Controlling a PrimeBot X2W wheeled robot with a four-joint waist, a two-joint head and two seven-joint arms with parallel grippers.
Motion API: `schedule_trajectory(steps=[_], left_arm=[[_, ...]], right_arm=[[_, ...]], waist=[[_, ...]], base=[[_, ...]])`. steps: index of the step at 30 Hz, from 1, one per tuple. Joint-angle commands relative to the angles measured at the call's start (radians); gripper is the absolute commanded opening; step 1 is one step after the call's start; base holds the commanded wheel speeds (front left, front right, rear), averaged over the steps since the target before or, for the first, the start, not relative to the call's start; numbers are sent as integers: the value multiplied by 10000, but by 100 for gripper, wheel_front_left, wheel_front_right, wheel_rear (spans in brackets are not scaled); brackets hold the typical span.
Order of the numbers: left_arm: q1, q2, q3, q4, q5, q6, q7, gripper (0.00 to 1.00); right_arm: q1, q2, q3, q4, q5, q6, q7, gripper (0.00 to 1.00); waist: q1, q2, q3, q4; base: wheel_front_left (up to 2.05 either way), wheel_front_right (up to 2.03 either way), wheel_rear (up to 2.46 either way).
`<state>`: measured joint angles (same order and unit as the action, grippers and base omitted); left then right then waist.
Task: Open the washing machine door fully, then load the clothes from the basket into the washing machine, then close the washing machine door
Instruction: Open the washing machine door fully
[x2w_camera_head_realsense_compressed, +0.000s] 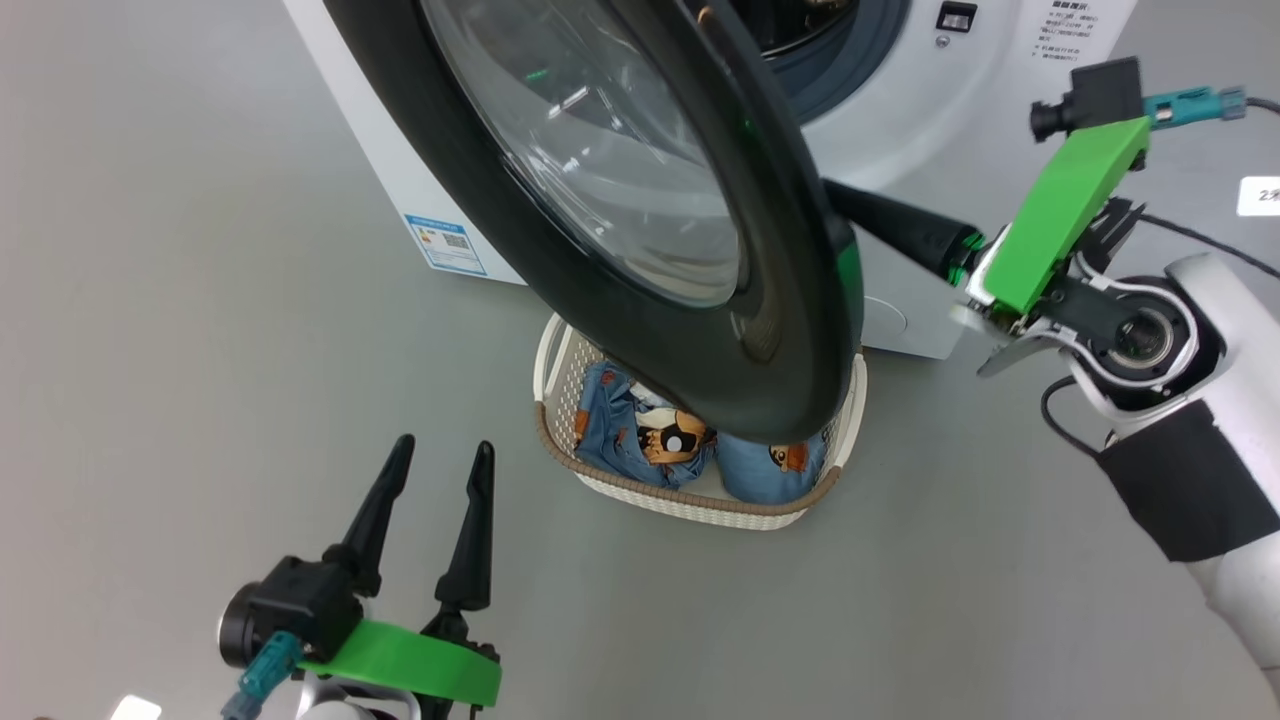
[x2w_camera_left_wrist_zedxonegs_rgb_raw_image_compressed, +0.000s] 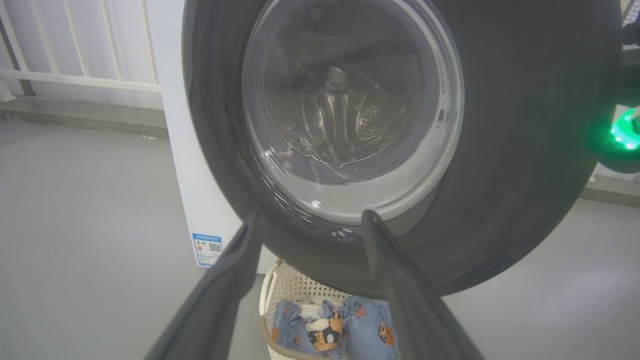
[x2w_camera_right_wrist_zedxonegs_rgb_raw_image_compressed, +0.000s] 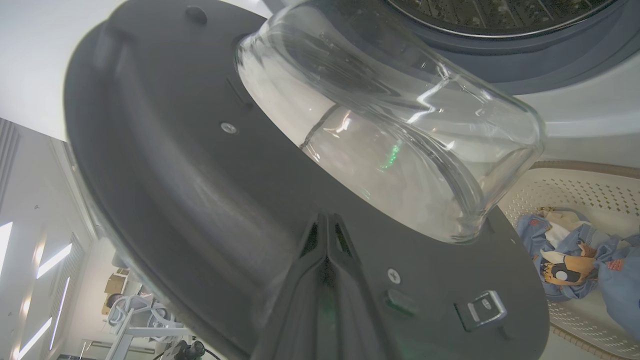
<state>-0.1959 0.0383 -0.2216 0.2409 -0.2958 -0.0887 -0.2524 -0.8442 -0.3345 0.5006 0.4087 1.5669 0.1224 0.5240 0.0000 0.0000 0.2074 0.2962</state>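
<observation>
One washing machine (x2w_camera_head_realsense_compressed: 960, 150), door (x2w_camera_head_realsense_compressed: 640, 200) swung partway out.
The black-rimmed door hangs over the cream basket (x2w_camera_head_realsense_compressed: 690, 502), which sits on the floor (x2w_camera_head_realsense_compressed: 150, 400) just before the machine and holds the light-blue printed clothes (x2w_camera_head_realsense_compressed: 630, 425). The right gripper (x2w_camera_right_wrist_zedxonegs_rgb_raw_image_compressed: 327, 220), fingers pressed together and pinching nothing, has its tips at the door's inner face below the glass bowl (x2w_camera_right_wrist_zedxonegs_rgb_raw_image_compressed: 400, 150), seemingly touching. The left gripper (x2w_camera_head_realsense_compressed: 443, 444), fingers spread wide and empty, hovers near the basket. The blue label (x2w_camera_head_realsense_compressed: 445, 243) on the machine's side carries a QR code; its writing is too small to read.
</observation>
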Motion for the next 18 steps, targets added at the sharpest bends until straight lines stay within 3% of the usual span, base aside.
schedule_trajectory(steps=[1,18], left_arm=[[104,120,356,-200,181,-30,-94,100],[450,120,372,-176,263,-72,-94,100]], right_arm=[[313,244,214,-368,-16,83,140,0],[936,867,1013,-1118,53,83,508,0]], waist=[[0,0,-64,44],[0,0,-579,527]], base=[[0,0,0],[0,0,0]])
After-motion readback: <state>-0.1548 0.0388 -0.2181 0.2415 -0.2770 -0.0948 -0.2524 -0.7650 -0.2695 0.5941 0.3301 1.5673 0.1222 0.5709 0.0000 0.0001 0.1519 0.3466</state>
